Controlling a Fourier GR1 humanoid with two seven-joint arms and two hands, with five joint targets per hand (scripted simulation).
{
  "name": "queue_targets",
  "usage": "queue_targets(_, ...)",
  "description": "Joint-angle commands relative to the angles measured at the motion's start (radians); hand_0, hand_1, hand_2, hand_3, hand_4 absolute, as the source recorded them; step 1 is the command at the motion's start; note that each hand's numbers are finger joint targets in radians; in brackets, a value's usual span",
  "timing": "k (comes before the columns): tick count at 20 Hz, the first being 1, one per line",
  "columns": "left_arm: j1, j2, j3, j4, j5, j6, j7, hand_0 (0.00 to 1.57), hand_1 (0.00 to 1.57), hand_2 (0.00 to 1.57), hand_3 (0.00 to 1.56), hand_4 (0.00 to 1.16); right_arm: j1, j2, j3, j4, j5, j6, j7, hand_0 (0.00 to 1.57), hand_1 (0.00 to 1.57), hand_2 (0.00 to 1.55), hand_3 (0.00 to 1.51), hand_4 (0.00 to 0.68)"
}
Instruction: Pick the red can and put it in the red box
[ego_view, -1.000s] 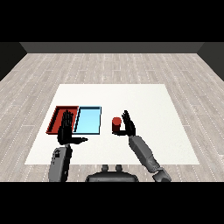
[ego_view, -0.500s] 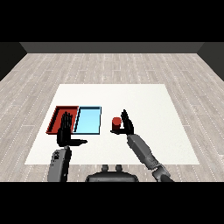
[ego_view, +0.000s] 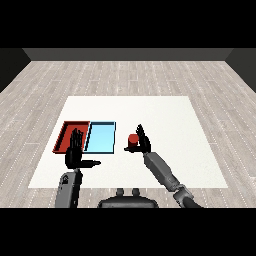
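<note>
A small red can (ego_view: 132, 141) stands upright on the white table, just right of the light blue tray (ego_view: 101, 137). My right hand (ego_view: 144, 141) is right beside the can on its right, fingers straight and raised, thumb reaching toward it; it looks close to touching but not curled round it. The red tray (ego_view: 69, 135) lies to the left of the blue one. My left hand (ego_view: 76, 153) is held up over the near edge of the red tray, fingers straight, thumb out to the right, holding nothing.
The white table (ego_view: 165, 120) stretches wide behind and to the right of the can. The two trays lie side by side at the left. Grey wooden floor surrounds the table.
My right hand has moved left, closing in on the red can. The left hand has stayed about where it was.
</note>
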Motion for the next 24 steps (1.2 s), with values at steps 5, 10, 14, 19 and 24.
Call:
queue_targets(5,-0.084,0.000,0.024,0.113,0.003,-0.002,-0.049,0.00,0.00,0.00,0.00,0.00,-0.007,0.000,0.096,0.015,-0.089,-0.041,-0.027,0.00,0.00,0.00,0.00,0.000)
queue_targets(10,-0.100,0.044,0.052,0.046,0.046,-0.019,0.059,0.00,0.00,0.00,0.00,0.00,-0.084,0.000,0.002,0.104,-0.049,0.020,-0.012,0.00,0.00,0.00,0.00,0.000)
queue_targets(14,-0.003,0.024,0.038,-0.004,0.058,-0.043,0.002,0.00,0.00,0.00,0.00,0.00,-0.111,0.000,0.096,0.164,-0.120,-0.012,-0.055,0.00,0.00,0.00,0.00,0.000)
queue_targets(19,-0.026,0.014,0.020,0.006,0.035,-0.013,0.014,0.00,0.00,0.00,0.00,0.00,-0.145,0.000,0.077,0.196,-0.140,-0.005,-0.018,0.00,0.00,0.00,0.00,0.000)
queue_targets(24,0.006,0.011,0.010,0.033,0.028,-0.036,-0.033,0.00,0.00,0.00,0.00,0.00,-0.156,0.000,0.227,0.226,-0.246,-0.156,-0.088,1.52,1.52,1.50,1.46,0.493)
